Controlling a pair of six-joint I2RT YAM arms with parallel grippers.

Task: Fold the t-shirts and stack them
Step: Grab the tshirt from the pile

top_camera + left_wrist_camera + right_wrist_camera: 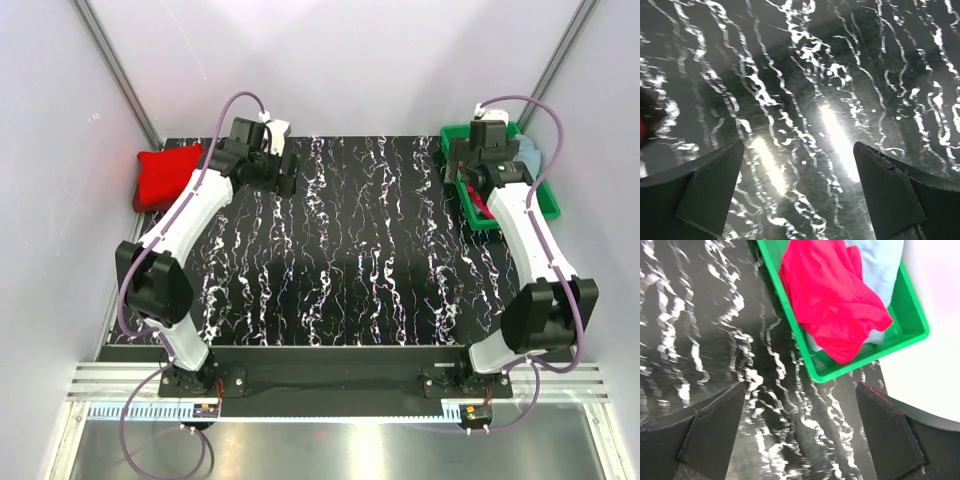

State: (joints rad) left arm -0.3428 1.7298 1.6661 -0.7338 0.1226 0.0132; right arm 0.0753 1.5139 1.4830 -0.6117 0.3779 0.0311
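both tools are spread about as wide as they go and pinching nothing. the left tool [797, 150] hangs over bare worktop [350, 260] up around 11 o'clock in the top view, with nothing between its fingers. the right tool [801, 387] is just as wide, also over bare worktop and touching nothing, and the green tray [866, 363] sits at 1 o'clock from it in its own camera.

in that tray there's a crumpled red shirt [835, 295] lying on top of a pale blue shirt [880, 265], both bunched up with no edges laid out. over at 10 o'clock on the worktop's far left edge there's a red pile [165, 175], which looks like more shirt cloth, can't tell how many.

handling-wise i'd say these are light, floppy and not fragile at all. they'll drape and sag the second they're lifted. i'd pinch a raised fold on top of the red one, away from the tray wall. the blue one might drag along since they're tangled. once it's flat, take hold at the shoulders or hem corners.
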